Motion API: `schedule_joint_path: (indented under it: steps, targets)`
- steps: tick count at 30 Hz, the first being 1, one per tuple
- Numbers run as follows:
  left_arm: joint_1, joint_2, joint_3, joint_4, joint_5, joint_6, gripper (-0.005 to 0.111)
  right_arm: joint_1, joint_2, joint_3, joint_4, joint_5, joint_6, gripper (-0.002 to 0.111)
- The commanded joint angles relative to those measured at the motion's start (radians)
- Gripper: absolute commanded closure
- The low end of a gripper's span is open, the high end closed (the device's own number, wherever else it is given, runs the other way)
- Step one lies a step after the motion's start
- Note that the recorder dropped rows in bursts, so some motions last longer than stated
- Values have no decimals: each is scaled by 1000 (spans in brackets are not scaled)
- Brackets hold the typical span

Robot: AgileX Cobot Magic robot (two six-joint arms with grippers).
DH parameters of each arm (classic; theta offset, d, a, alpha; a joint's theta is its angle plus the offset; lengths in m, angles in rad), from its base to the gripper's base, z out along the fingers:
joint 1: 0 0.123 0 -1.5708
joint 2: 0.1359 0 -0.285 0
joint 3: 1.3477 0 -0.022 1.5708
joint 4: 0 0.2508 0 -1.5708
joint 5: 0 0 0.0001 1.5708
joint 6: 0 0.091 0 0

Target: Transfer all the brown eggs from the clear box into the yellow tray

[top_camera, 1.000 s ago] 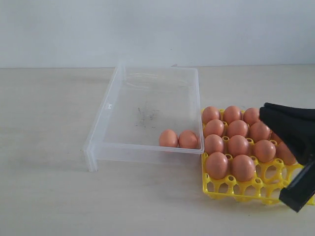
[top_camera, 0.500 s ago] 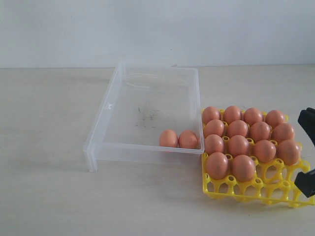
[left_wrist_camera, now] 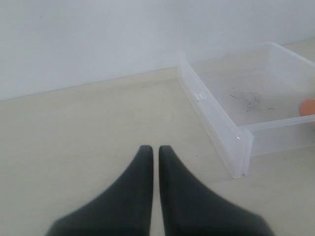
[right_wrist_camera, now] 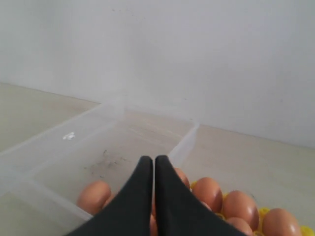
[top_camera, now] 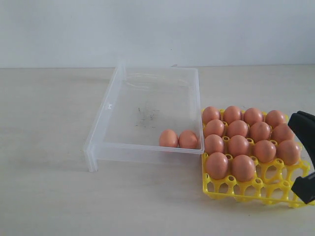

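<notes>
2 eggs in box, 14 in tray

You are viewing through the exterior camera from a raised spot facing the table, tilting down, with the clear box central and the yellow tray at four o'clock. The left wrist camera is looking low along the left gripper toward the box's corner. The right wrist camera is sitting close over the tray, facing across the box. All three are sharing the box.
</notes>
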Motion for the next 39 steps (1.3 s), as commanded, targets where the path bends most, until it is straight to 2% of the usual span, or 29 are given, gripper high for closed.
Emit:
schedule_joint_path:
  steps: [1,39]
  targets:
    - [-6,-3,4,2,-2,0,103,-2,-3,6,-98,-52,21,109]
    - [-6,-3,4,2,-2,0,103,-2,-1,6,-100,-46,55,109]
